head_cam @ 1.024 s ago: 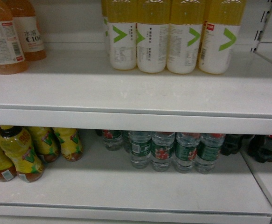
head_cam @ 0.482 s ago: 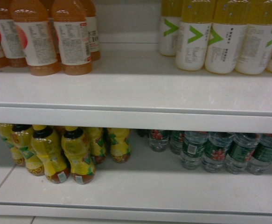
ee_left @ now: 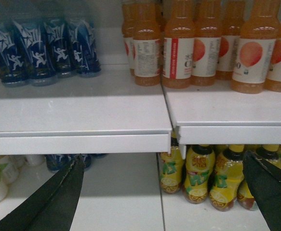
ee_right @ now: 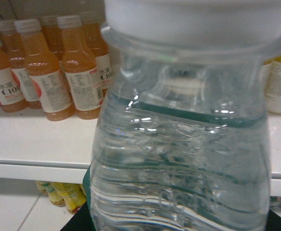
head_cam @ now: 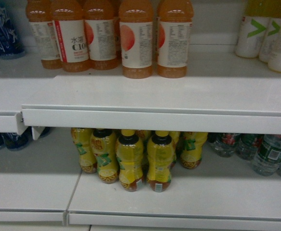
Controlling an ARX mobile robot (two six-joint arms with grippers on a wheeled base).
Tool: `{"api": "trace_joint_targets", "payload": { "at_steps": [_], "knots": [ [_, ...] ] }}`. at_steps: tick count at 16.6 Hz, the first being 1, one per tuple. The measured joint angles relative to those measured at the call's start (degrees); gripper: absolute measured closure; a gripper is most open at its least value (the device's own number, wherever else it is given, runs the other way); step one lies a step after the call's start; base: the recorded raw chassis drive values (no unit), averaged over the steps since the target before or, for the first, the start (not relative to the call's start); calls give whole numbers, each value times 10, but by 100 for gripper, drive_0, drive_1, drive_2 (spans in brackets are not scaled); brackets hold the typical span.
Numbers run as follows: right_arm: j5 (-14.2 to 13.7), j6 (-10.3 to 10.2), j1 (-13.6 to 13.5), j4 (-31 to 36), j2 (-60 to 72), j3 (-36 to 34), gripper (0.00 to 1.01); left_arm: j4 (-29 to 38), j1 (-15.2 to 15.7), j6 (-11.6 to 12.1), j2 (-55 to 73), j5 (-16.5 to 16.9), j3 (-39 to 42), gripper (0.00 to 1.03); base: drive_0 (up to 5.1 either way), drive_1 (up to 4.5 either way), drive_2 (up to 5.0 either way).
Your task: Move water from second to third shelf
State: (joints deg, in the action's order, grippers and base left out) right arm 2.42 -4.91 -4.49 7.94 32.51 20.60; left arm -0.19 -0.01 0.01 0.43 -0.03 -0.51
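In the right wrist view the water [ee_right: 179, 144] fills the frame, hiding its pincer's grip; the left pincer [ee_left: 164, 192] gapes empty.

The head view faces the shelves head-on, slanting slightly down. The left wrist view looks level from nearby and further left, sharing the orange bottles [head_cam: 136, 41] [ee_left: 179, 45] and yellow bottles [head_cam: 130, 161] [ee_left: 198, 173]. The right wrist view sits close behind a water bottle [ee_right: 179, 144], orange bottles [ee_right: 48, 77] at upper left.
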Motion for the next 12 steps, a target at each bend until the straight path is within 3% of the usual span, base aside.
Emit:
{"api": "trace_joint_targets", "payload": {
  "at_steps": [12],
  "knots": [
    [0, 0, 0, 0, 0, 0, 59, 0, 0, 0, 0, 0, 0, 5, -454, 216, 216]
  ]
}}
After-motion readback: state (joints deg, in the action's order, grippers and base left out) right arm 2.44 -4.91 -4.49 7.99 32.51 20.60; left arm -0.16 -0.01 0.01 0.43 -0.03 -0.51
